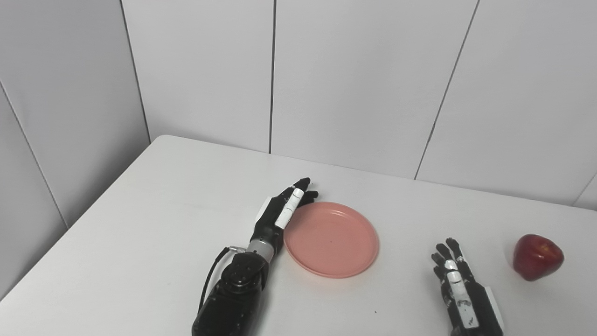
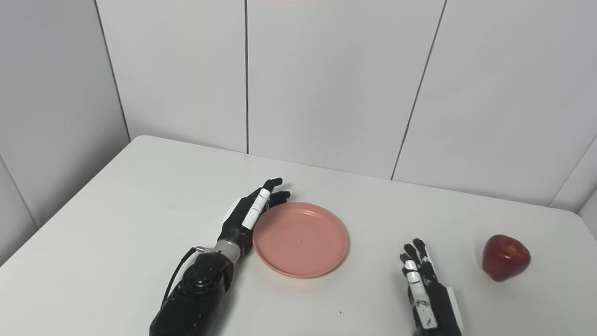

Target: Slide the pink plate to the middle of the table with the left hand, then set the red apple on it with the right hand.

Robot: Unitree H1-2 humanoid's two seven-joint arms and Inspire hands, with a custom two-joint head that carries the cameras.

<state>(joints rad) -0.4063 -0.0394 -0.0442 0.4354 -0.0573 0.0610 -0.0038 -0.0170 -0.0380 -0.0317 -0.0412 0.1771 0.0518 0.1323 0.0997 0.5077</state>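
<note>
Behind the white tabletop (image 1: 140, 224) you had only plain pale wall panels (image 1: 354, 74), so nothing stood in the way of the arms. The pink plate (image 1: 331, 239) lay flat on the tabletop, roughly in its middle as far as these views showed. Your left hand (image 1: 283, 208) lay edge-on against the plate's left rim, the fingers bent toward the right with a gap between the tips, gripping nothing; it looked to be touching the rim, though I could not be sure of the contact. Your right hand (image 1: 459, 288) rested low at the near edge, fingers stretched out and a little apart, empty. The red apple (image 1: 537, 257) stood well apart from the plate, to the right of the right hand and not touched by it. In my judgement the slide was near its end and the apple step was not yet begun. The risks from here were these: if you pushed further, the plate could pass the middle and go toward the right hand; a light plate pushed at one point of the rim could also turn or slip off the fingers. If the left hand lifted carelessly, it could catch the rim and tip the plate. The apple was round and smooth, so a grasp from one side could make it roll toward the table edge.
</note>
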